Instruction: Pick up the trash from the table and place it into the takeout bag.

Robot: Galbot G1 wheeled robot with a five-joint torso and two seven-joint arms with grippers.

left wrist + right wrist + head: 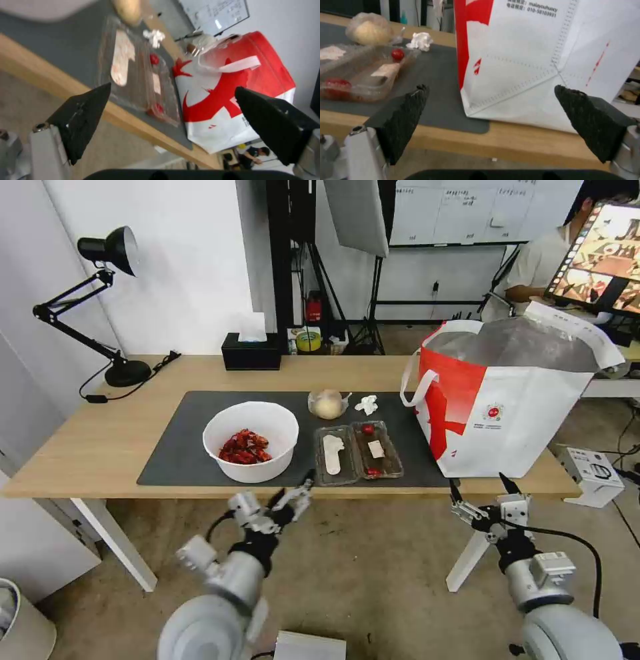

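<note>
Four trash items are left on the table (100, 447); both the left gripper (293, 495) and right gripper (485, 488) are held apart, empty. The clamshell box (358, 450) could be crushed; the takeout bag (507, 407) stands right.

Light: bright, even and diffuse; soft, faint shadows on the bench (100, 447).
Glare: sheen on the takeout bag's (507, 413) foil lining.
Distortion: head view bows toward its edges.
Blur: left wrist view smeared, worst at 11 o'clock.
</note>
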